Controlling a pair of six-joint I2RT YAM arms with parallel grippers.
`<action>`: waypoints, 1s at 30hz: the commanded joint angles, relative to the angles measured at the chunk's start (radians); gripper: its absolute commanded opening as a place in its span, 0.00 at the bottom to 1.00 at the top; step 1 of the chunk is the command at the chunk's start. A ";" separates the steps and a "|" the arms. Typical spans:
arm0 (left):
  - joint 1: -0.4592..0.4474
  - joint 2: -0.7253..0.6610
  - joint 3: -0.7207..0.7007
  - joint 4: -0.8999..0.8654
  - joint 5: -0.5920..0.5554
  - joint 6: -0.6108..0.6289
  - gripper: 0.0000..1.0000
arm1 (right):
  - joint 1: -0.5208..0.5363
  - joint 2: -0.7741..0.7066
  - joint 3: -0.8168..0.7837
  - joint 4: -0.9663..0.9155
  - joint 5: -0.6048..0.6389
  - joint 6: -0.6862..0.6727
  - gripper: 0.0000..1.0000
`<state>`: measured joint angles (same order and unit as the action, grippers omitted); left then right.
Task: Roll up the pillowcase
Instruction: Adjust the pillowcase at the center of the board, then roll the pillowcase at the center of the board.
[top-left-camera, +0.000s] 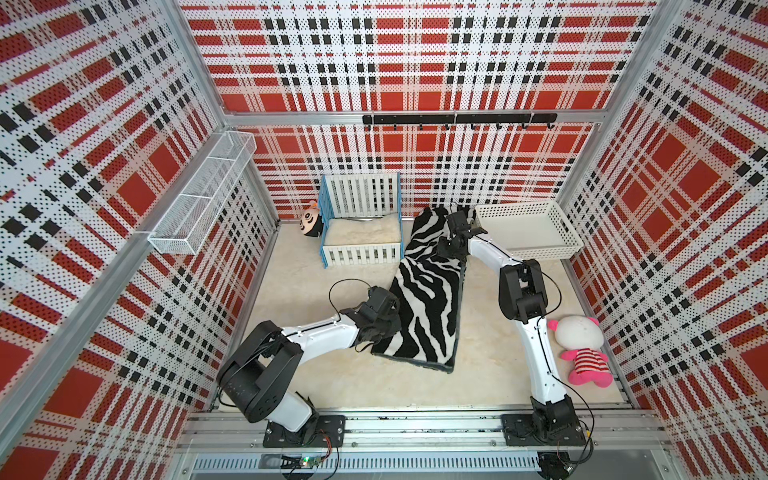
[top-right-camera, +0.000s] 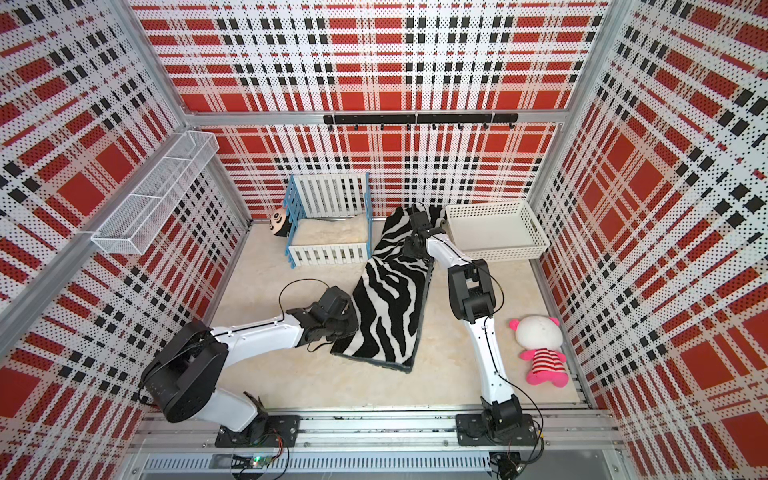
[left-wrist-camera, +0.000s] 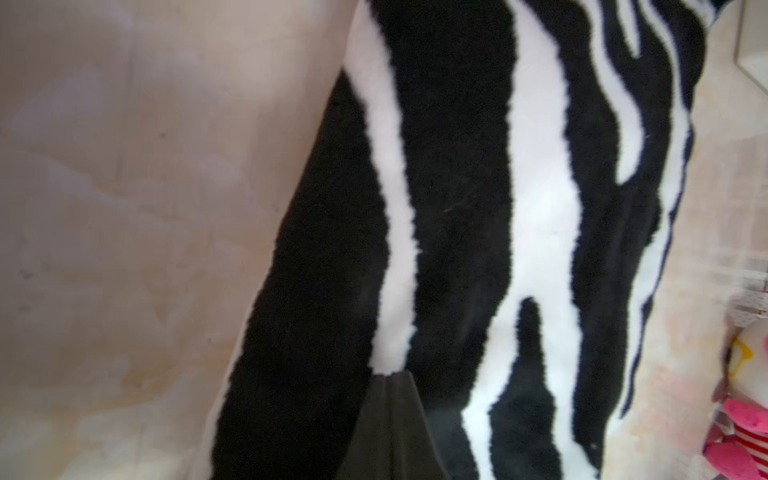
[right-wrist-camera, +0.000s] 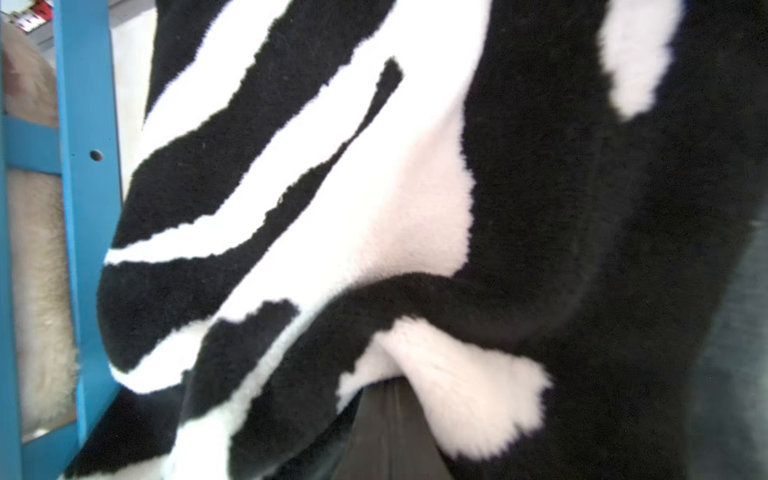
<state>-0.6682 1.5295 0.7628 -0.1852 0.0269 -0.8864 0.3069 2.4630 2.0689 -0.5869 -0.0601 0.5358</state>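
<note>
Beige tabletop (top-left-camera: 332, 374) is crossed in both top views by the pillowcase (top-left-camera: 428, 299) (top-right-camera: 390, 307), stripes up — left gripper (top-left-camera: 384, 328) at its left edge, right gripper (top-left-camera: 448, 249) at its far end. Left wrist: jaws seen shut over cloth. Right wrist: a fold is pinched

i see crib (top-left-camera: 361, 253) top centre, white basket (top-left-camera: 548, 251) to its right, pink plush (top-left-camera: 582, 349) lower right, wire shelf (top-left-camera: 195, 203) left.

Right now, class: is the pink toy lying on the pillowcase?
No, the pink toy lies on the bare table, well apart from the pillowcase.
</note>
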 joint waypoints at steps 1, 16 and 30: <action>0.010 -0.025 0.051 -0.023 0.007 0.022 0.00 | -0.004 -0.191 -0.195 0.081 0.001 -0.026 0.12; 0.150 -0.233 -0.202 -0.022 0.108 0.052 0.43 | 0.312 -0.918 -1.122 0.351 0.076 -0.168 0.41; 0.131 -0.202 -0.332 0.078 0.276 0.051 0.39 | 0.708 -1.133 -1.335 0.333 0.335 -0.289 0.63</action>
<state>-0.5247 1.3018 0.4538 -0.1257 0.2604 -0.8478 1.0012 1.3487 0.7406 -0.2642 0.2062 0.2726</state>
